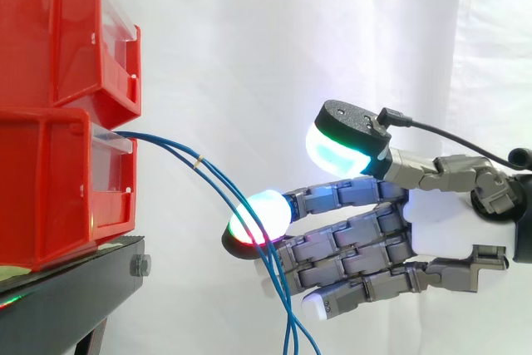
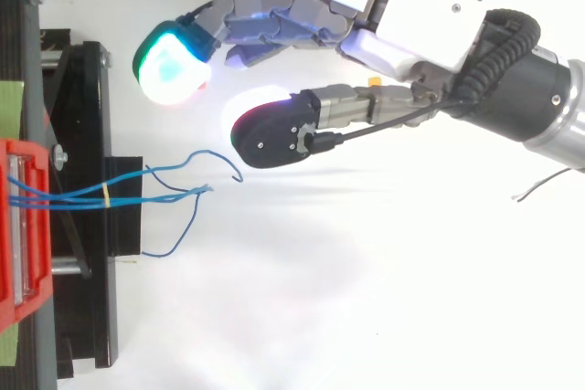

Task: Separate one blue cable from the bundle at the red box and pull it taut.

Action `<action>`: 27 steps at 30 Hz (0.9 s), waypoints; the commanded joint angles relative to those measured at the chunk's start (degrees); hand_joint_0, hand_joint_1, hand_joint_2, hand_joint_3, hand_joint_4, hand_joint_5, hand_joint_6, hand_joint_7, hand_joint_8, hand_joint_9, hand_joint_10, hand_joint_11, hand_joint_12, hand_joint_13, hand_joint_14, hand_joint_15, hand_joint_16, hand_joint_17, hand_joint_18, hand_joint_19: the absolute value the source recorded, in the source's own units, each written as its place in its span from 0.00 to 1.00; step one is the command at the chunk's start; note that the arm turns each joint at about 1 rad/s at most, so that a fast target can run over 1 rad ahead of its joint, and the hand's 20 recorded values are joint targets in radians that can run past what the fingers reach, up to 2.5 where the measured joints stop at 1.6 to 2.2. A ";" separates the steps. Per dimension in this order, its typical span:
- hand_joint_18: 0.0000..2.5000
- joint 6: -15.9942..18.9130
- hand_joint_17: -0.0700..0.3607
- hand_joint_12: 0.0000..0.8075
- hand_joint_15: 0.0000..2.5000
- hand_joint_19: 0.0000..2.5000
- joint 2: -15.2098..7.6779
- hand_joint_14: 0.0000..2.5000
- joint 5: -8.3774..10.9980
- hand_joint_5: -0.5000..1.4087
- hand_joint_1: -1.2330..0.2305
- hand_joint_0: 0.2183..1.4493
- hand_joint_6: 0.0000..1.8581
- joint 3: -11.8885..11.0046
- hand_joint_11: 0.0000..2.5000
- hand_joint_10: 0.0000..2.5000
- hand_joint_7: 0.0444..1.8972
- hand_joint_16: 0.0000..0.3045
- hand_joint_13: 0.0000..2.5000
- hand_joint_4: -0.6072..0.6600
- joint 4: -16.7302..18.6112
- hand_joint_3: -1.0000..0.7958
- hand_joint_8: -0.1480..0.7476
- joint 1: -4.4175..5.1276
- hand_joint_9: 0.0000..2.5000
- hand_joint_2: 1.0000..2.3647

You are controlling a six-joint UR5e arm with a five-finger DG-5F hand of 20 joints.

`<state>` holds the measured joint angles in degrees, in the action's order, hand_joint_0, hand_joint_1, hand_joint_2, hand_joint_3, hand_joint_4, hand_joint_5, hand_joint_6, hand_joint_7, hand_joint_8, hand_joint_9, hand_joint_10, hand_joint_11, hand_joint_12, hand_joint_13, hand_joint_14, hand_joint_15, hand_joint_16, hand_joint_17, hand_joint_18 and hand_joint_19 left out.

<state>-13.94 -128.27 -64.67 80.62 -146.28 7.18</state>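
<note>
**Two cameras: one level, one overhead**

The side view looks level across the work from close by, facing the white curtain [image 1: 249, 39]. In it the red bins [image 1: 50, 180] on the black stand [image 1: 66, 288] sit at 9 o'clock, and the hand [image 1: 440, 222] comes in from 3 o'clock. The top view looks down from equally near, with the bins again at 9 o'clock and the arm [image 2: 539, 107] entering from 2 o'clock. Both views share the bin fronts, the stand's edge, the blue cables [image 1: 179, 151] and the hand.
</note>
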 commanded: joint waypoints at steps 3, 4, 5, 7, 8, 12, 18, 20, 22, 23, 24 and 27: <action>0.15 0.14 0.42 0.44 0.09 0.21 -0.13 0.00 -1.78 0.15 0.48 0.26 0.27 -0.02 0.15 0.01 0.45 0.16 0.15 0.65 0.91 0.28 0.50 0.11 0.18 0.00; 0.15 0.14 0.42 0.44 0.09 0.21 -0.13 0.00 -1.87 0.15 0.48 0.26 0.27 -0.02 0.15 0.01 0.45 0.16 0.15 0.65 1.26 0.28 0.50 0.20 0.18 0.00; 0.15 0.14 0.42 0.44 0.09 0.21 -0.22 0.00 -1.87 0.15 0.48 0.26 0.27 -0.02 0.15 0.01 0.45 0.16 0.15 0.65 1.35 0.28 0.50 0.29 0.18 0.00; 0.15 0.31 0.42 0.44 0.09 0.21 -0.75 0.00 -1.87 0.15 0.48 0.26 0.27 -0.02 0.16 0.01 0.45 0.16 0.15 0.65 1.35 0.28 0.50 0.29 0.18 0.00; 0.15 0.84 0.42 0.44 0.09 0.21 -1.28 0.00 -2.13 0.15 0.48 0.26 0.27 -0.02 0.16 0.01 0.45 0.16 0.15 0.65 1.70 0.28 0.50 0.29 0.18 0.00; 0.15 2.42 0.42 0.44 0.09 0.21 -2.77 0.00 -2.74 0.15 0.48 0.26 0.27 -0.46 0.16 0.01 0.45 0.16 0.15 0.65 3.02 0.28 0.50 0.29 0.18 0.00; 0.15 1.90 0.42 0.44 0.09 0.22 -2.86 0.00 -3.36 0.15 0.48 0.26 0.27 -0.46 0.16 0.01 0.45 0.16 0.15 0.65 4.16 0.28 0.50 0.55 0.18 0.00; 0.15 2.07 0.42 0.44 0.09 0.22 -2.86 0.00 -3.27 0.15 0.48 0.26 0.27 -0.46 0.16 0.01 0.45 0.16 0.15 0.65 4.07 0.28 0.50 0.55 0.18 0.00; 0.15 2.33 0.42 0.44 0.09 0.22 -2.77 0.00 -3.45 0.15 0.48 0.26 0.27 -0.46 0.16 0.01 0.46 0.16 0.15 0.65 3.99 0.28 0.50 0.20 0.18 0.00; 0.15 2.33 0.42 0.44 0.09 0.22 -2.77 0.00 -3.54 0.15 0.48 0.26 0.27 -0.46 0.16 0.01 0.46 0.16 0.15 0.65 4.16 0.28 0.50 0.20 0.18 0.00; 0.15 2.33 0.42 0.45 0.09 0.22 -2.77 0.00 -4.06 0.15 0.48 0.26 0.27 -0.46 0.16 0.01 0.47 0.16 0.15 0.65 4.16 0.28 0.50 0.11 0.18 0.00; 0.15 2.42 0.42 0.45 0.09 0.22 -2.86 0.00 -4.15 0.16 0.48 0.26 0.27 -0.46 0.16 0.01 0.48 0.16 0.15 0.65 4.34 0.28 0.50 0.11 0.18 0.00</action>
<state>-11.62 -131.07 -68.57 80.16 -142.09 7.36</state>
